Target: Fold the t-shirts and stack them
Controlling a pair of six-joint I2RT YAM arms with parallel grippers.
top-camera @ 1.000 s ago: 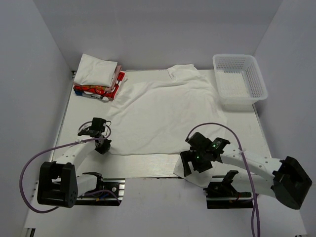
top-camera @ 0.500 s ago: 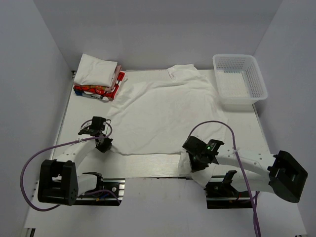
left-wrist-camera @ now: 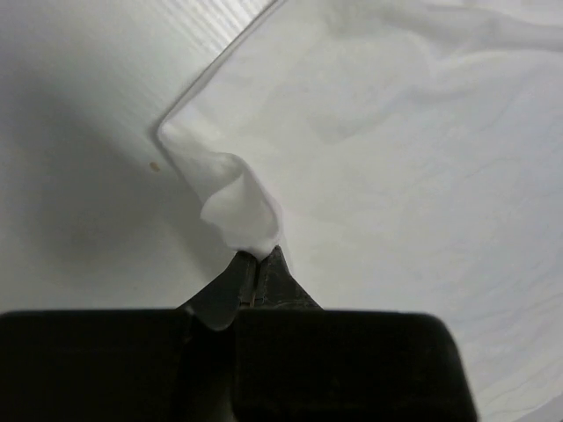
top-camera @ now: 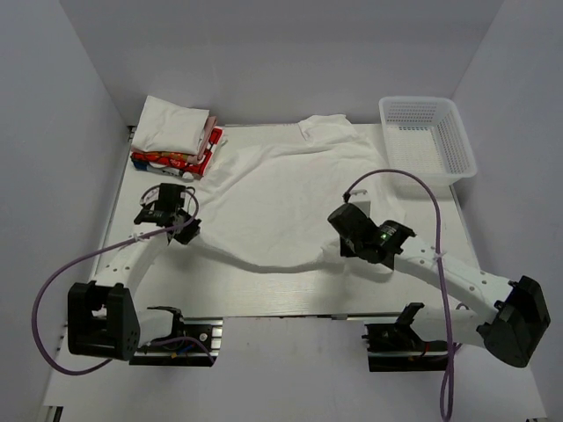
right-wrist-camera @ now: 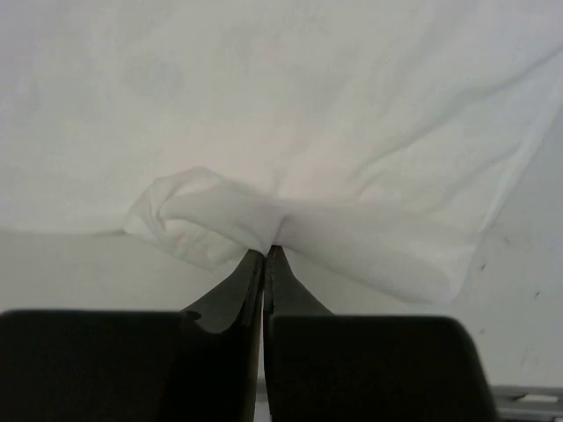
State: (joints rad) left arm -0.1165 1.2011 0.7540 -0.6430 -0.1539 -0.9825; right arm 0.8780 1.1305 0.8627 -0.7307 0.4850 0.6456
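A large white t-shirt [top-camera: 290,193] lies spread over the middle of the table. Its near hem is lifted and sags between the two arms. My left gripper [top-camera: 180,230] is shut on the hem's left corner [left-wrist-camera: 239,211]. My right gripper [top-camera: 345,248] is shut on a bunched fold of the hem's right corner [right-wrist-camera: 215,220]. At the back left sits a stack of folded t-shirts [top-camera: 173,136], a white one on top and a red patterned one [top-camera: 171,162] beneath.
A white plastic mesh basket [top-camera: 426,142] stands at the back right, just beyond the shirt's right edge. Bare table [top-camera: 264,294] shows along the near edge between the arm bases. Grey walls close in the left, back and right.
The right gripper closed on the shirt's near right corner and carried it up and away from the near edge. The left gripper lifted its corner towards the back too.
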